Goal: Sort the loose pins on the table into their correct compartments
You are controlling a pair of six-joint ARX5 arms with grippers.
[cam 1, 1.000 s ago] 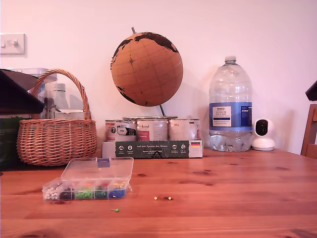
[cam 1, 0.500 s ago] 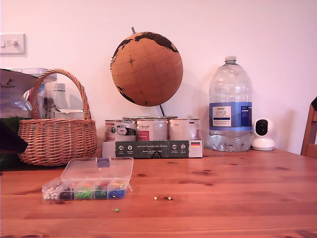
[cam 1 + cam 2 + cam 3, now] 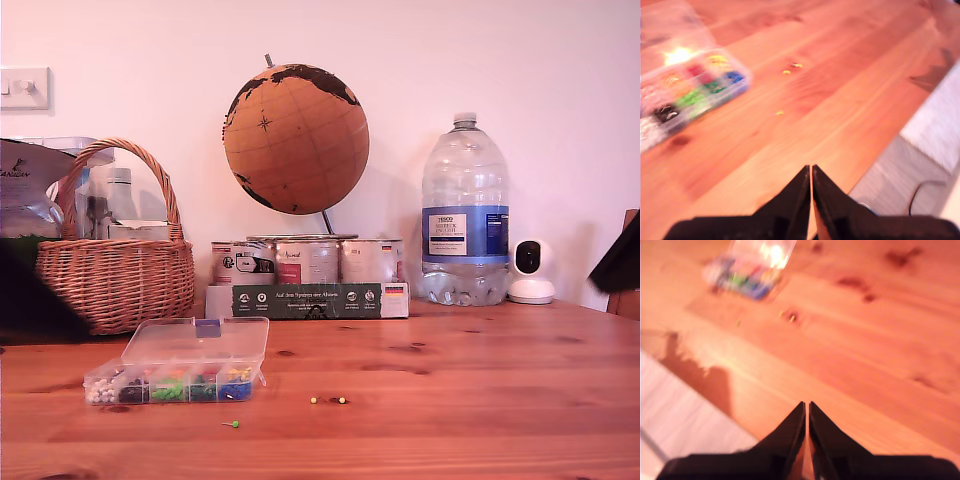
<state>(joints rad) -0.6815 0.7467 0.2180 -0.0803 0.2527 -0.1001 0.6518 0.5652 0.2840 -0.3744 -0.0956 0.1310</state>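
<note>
**Wrist views: both grippers closed, empty, above the table**

My first gripper (image 3: 811,172) and my second gripper (image 3: 807,407) have fingers pressed together, holding nothing. Loose pins (image 3: 328,400) lie on the table (image 3: 480,380) near its front edge, just beside the compartments (image 3: 175,386).

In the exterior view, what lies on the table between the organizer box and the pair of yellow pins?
Only bare table lies between the organizer box and the yellow pins. The green pin sits nearer the camera, off that line.
</note>
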